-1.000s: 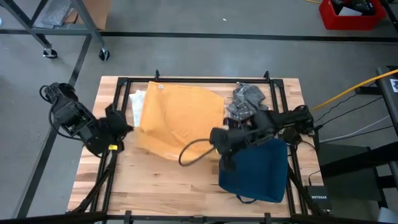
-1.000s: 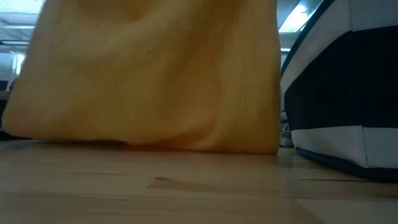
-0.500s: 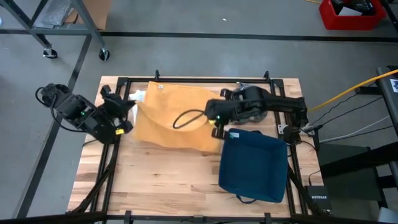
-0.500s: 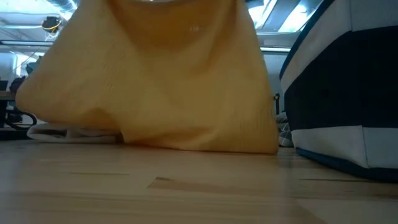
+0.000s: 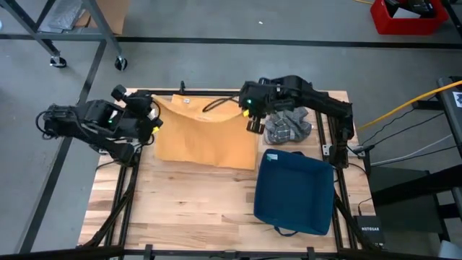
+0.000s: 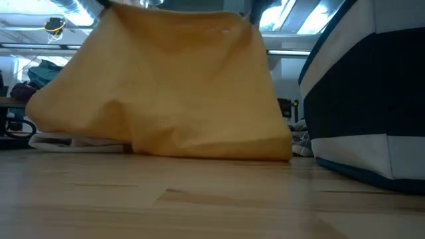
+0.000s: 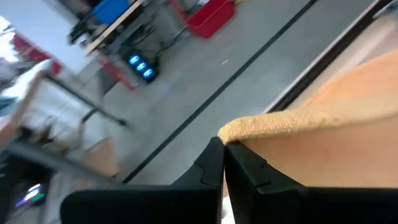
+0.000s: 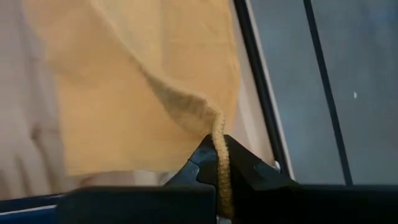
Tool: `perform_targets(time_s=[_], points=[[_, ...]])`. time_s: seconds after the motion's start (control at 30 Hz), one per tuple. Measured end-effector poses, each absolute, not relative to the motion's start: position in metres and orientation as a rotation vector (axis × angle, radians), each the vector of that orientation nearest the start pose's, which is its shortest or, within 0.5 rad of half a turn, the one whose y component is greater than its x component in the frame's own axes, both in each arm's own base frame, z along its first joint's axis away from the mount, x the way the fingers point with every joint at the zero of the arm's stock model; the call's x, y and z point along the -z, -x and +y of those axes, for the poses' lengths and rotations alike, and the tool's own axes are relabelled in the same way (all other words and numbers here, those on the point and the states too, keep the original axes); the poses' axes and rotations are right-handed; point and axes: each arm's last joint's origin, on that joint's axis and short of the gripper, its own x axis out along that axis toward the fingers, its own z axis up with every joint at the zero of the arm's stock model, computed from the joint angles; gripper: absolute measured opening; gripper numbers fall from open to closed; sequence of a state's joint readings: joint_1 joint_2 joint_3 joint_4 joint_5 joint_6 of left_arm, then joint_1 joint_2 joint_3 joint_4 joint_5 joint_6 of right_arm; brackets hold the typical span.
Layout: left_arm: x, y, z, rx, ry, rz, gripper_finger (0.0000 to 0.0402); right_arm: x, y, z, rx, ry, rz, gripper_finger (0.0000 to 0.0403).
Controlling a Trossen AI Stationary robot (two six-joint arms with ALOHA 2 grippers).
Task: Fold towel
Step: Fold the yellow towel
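The yellow towel [image 5: 206,137] is held up by two corners near the table's far edge. In the low view it hangs as a sheet [image 6: 179,86] and its lower fold [image 6: 206,149] rests on the wood. My left gripper [image 5: 154,115] is shut on its left top corner and my right gripper [image 5: 250,115] on its right top corner. A white cloth [image 6: 70,141] lies under the towel's left end. My left gripper pinches the towel's corner [image 7: 245,129] between its two fingers [image 7: 214,163], with the hemmed edge running off from the fingertips. The towel hangs below, its lower part on the table. My right gripper pinches the towel's other top corner [image 8: 214,127] between its fingers [image 8: 202,162], and a thin bunched edge passes between them. The cloth hangs from this corner too, sagging between the two holds.
A navy bag [image 5: 294,191] lies on the table's right near part and stands close in the low view [image 6: 362,99]. A grey crumpled cloth [image 5: 289,126] sits at the far right beside my right gripper. Bare wood [image 5: 188,206] lies near the front.
Both grippers have moved toward the table's far edge, carrying the towel's near corners with them. The towel's near half has been lifted off the table and drawn back over the far half. It now covers a shorter stretch of the table.
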State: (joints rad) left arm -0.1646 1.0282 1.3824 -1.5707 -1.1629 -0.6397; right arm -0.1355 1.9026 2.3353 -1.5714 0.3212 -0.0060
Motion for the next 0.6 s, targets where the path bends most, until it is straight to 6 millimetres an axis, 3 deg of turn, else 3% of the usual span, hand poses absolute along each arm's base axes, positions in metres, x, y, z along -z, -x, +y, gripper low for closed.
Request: perform_targets(time_s=[0.3, 0.6], points=[[-0.358, -0.129, 0.03, -1.342, -0.364, 0.75, 0.0, -0.396, -0.334, -0.106, 0.484, 0.088, 1.28, 0.0012], [-0.339, -0.158, 0.063, -1.426, -0.446, 0.81, 0.0, -0.371, -0.327, -0.148, 0.531, 0.064, 1.36, 0.0012]])
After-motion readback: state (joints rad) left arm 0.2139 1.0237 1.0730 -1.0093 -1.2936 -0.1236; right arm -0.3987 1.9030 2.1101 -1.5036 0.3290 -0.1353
